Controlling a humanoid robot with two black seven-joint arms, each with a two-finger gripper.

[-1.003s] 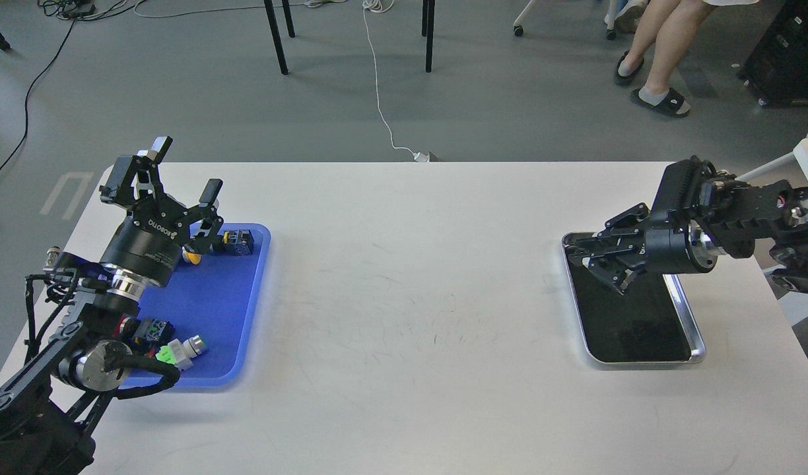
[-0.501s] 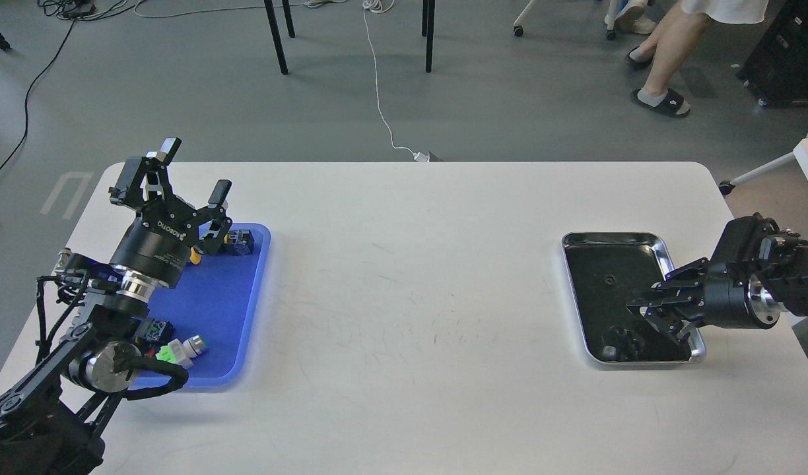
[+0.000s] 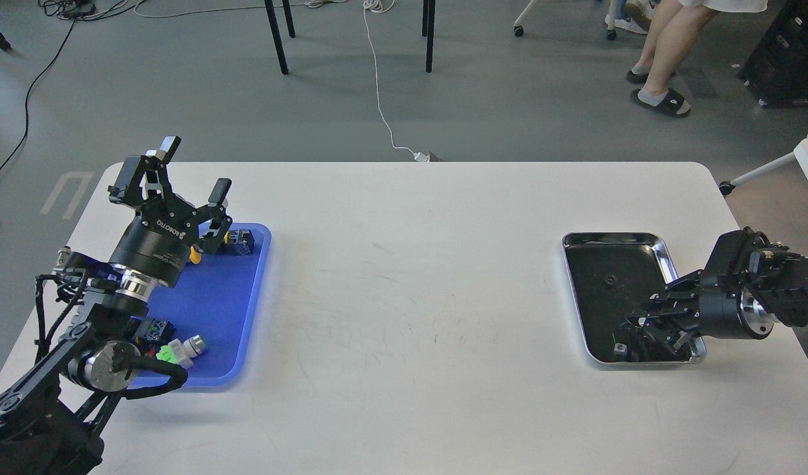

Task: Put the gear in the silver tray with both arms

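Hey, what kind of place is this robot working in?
Probably a robotics lab or workshop: a white table on a grey floor, loose cables trailing across it, and a person standing nearby.

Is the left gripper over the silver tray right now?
No. The left gripper is open above the blue tray at the table's left, while the silver tray sits far right.

From my seat I see a white table (image 3: 404,277) with faint scuff marks across its middle. At its left end lies a blue plastic tray (image 3: 209,310) holding small parts: a dark block (image 3: 240,241) at the far edge, a green and white piece (image 3: 179,351) near the front. Beyond the table, a white cable (image 3: 379,99) trails over the grey floor between black chair legs (image 3: 276,36). A person's legs in dark sandals (image 3: 658,56) stand far right.
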